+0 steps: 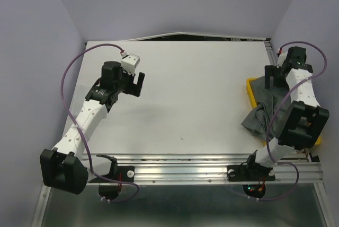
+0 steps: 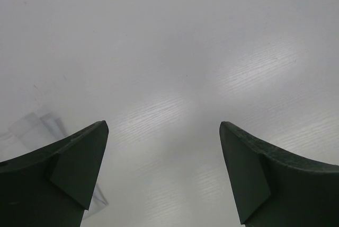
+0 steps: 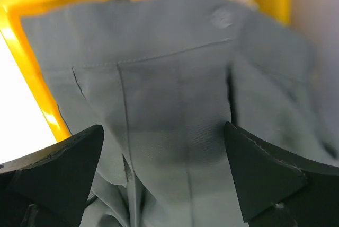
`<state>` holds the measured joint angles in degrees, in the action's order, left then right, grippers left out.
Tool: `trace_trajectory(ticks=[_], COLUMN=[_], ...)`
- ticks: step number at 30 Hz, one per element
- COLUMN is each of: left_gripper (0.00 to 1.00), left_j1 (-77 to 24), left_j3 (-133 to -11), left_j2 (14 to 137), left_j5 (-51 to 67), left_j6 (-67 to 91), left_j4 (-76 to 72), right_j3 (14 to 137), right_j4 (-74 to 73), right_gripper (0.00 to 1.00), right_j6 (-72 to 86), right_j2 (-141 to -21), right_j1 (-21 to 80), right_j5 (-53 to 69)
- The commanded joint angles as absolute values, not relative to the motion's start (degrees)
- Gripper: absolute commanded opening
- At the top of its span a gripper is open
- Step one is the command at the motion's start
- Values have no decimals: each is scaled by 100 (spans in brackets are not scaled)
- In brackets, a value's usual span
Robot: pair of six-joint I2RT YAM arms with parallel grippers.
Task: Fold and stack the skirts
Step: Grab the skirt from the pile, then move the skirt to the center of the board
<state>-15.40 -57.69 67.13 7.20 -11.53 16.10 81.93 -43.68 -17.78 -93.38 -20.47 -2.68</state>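
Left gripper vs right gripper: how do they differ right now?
Left gripper sits over plain white table; right gripper is over the grey skirt in the yellow tray. Left gripper is toward the table's far left; right gripper at its right edge. Shared: both open, holding nothing.

The white rectangular surface (image 1: 180, 99), loaded only along its right edge.
A yellow plastic tray (image 1: 251, 90) is set at the right edge, and a dark grey cloth skirt (image 1: 258, 118) is draped out of it, over the rim, onto the surface.
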Motion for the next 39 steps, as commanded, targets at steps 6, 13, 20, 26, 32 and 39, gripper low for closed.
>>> trace_trajectory(ticks=[6,13,20,26,32,39], left_gripper=[99,99,99,99,98,99], left_j1=[-1556,-1556,-1556,-1556,-1451,-179], left_j3=[-5933,-6003,-6302,-6372,-6442,-6959], left_j2=[6680,6680,6794,6838,6838,7188], left_j5=[835,1019,1099,1116,1386,3179], left_j6=[-1292,-1160,-1125,-1055,-897,-590], left_j4=[1573,1652,1837,1890,1907,1968], right_j3=[7365,7934,9631,10669,11671,11901], right_j4=[-3472,-3577,-4490,-4948,-5054,-3941], right_gripper=[99,51,16,5,4,1], right_j6=[-1986,-1986,-1951,-1811,-1407,241], right_j2=[-9659,-8913,-8534,-8543,-8499,-8419], right_j1=[-2118,-2171,-2171,-2171,-2171,-1970], right_j5=[-694,-476,342,983,2151,5022])
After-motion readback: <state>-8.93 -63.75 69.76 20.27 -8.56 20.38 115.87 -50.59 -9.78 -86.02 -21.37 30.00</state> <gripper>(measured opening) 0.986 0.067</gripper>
